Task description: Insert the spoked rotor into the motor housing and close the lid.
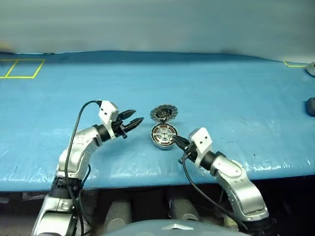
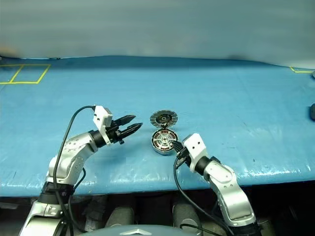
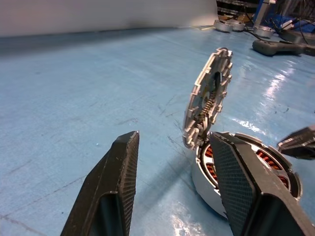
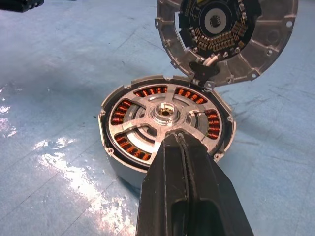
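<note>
The motor housing [image 1: 164, 137] stands on the blue table, a short grey can with copper coils inside. The spoked rotor [image 4: 147, 120] lies seated in it, silvery spokes and shiny hub facing up. The lid [image 1: 163, 113] stands upright on its hinge at the housing's far edge, with its segmented inner face [image 4: 221, 29] turned toward me. My right gripper [image 4: 179, 140] is shut and empty, its tips over the rotor's near rim. My left gripper [image 1: 135, 118] hovers open and empty just left of the lid, and its fingers [image 3: 118, 177] point at the lid [image 3: 209, 96] and housing [image 3: 204, 184].
A yellow taped square [image 1: 22, 68] marks the table's far left. A dark object [image 1: 310, 105] and a grey one [image 1: 311, 68] sit at the right edge. Round parts [image 3: 224, 24] and a black device [image 3: 275, 46] lie far beyond the lid. The table's front edge runs just below both arms.
</note>
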`<state>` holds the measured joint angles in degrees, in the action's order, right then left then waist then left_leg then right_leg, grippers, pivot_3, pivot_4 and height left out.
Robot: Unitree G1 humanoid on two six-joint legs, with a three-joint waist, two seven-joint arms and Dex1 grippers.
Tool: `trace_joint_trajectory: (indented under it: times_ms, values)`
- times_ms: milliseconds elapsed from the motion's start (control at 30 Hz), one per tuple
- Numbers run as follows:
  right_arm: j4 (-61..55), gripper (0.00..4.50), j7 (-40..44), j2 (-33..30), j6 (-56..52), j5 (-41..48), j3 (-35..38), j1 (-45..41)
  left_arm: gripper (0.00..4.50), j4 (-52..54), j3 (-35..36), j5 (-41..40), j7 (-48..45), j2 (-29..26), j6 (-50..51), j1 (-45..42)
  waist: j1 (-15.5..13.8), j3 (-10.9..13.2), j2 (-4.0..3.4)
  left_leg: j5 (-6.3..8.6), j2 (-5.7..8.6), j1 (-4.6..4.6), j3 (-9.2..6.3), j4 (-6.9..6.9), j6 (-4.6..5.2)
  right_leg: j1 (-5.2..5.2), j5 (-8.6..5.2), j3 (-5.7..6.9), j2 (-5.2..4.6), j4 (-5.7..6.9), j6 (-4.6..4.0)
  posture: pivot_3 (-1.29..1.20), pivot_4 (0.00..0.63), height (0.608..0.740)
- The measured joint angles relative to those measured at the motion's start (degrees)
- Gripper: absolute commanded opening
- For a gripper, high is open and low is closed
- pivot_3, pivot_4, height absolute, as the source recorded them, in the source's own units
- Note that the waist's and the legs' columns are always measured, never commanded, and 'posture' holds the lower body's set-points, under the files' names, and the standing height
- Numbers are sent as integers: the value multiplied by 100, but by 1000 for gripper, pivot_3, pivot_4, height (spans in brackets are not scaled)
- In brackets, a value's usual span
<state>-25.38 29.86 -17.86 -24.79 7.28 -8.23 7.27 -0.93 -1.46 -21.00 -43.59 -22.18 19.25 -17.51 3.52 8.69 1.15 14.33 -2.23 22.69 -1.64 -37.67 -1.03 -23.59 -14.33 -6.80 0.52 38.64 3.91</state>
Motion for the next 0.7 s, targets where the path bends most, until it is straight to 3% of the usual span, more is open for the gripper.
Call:
trace_joint_trajectory:
  times_ms: [100,233,467,700]
  values:
    - [-108,0,-72,-44,-82,-30,-95,100,1534,-782,26,24,-131,65,-117,-561,-3,0,2,0,2,1,0,-4,0,3,0,-1,0,0,0,0,150,740]
    - [-177,0,-197,-70,-101,-114,-223,116,121,-2147,22,186,-421,170,-448,-1620,-21,3,5,0,7,14,-2,-10,0,1,7,-1,-2,-10,12,0,150,740]
    - [-300,0,-390,-96,-186,-154,-228,215,54,-3881,-318,654,-1093,582,-1238,-2942,-42,2,5,9,8,46,-3,-1,13,-2,32,0,-4,-72,3,0,150,740]
    - [-628,0,-483,-134,-199,-114,-198,571,54,-4366,-982,1293,-1858,929,-1960,-3380,-92,2,4,14,9,81,-10,-1,21,-26,34,7,-5,-84,1,0,150,740]
